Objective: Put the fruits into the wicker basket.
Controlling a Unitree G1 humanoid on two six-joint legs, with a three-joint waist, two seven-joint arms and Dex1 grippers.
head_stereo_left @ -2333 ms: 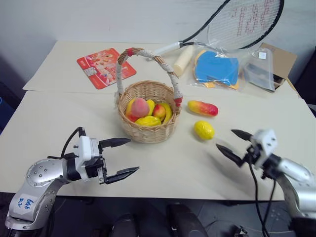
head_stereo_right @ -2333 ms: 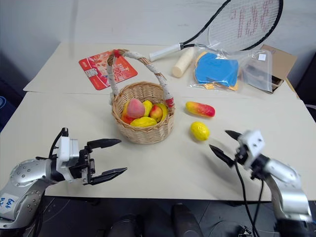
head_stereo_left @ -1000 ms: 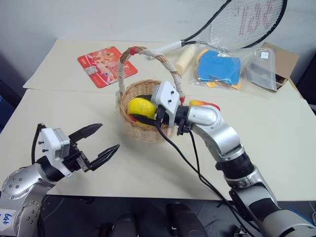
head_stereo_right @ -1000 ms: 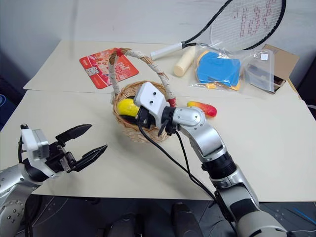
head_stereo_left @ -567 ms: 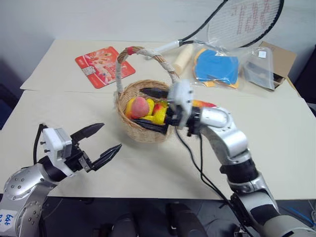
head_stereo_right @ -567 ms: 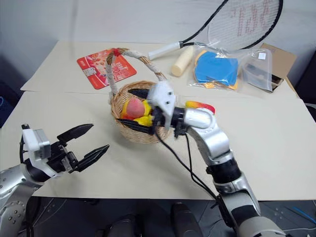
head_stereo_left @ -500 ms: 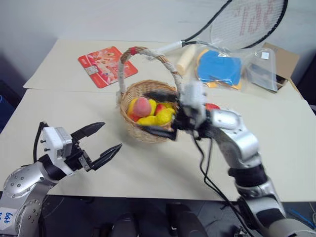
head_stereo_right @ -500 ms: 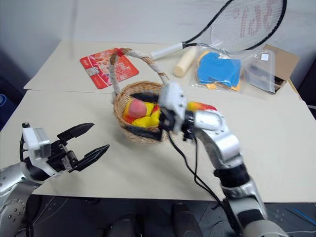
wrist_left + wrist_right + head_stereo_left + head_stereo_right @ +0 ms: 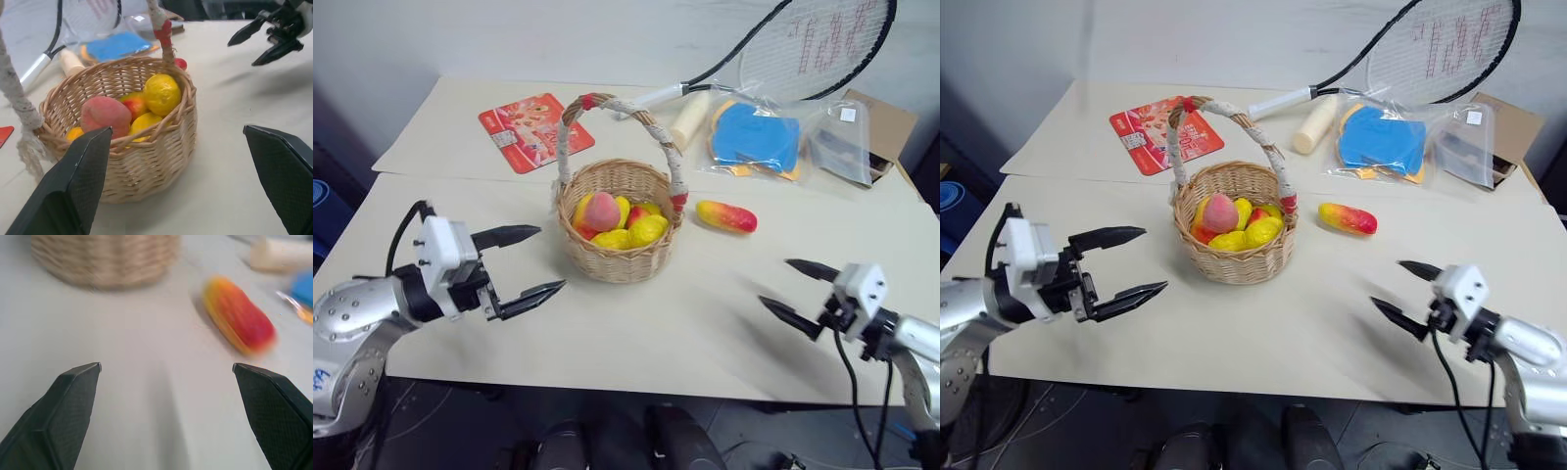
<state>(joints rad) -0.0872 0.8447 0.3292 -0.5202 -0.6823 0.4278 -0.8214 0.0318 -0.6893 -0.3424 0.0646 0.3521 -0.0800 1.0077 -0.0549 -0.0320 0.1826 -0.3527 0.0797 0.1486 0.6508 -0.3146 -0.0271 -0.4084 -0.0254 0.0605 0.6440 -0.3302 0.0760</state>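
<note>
The right claw hangs spread and empty over the worktop; the left claw is spread too, beside the wicker basket. One mango lies just right of the basket, seemingly the last fruit out. Approach it low, straddling its narrow width before closing.

Far table: one red printed card, lying flat at the left end. One black-framed racket at the right end, white grip pointing toward the card; cream cylinder just beside the grip. Clear bags, one holding blue items, lie beneath the racket head, brown cardboard box behind them.
</note>
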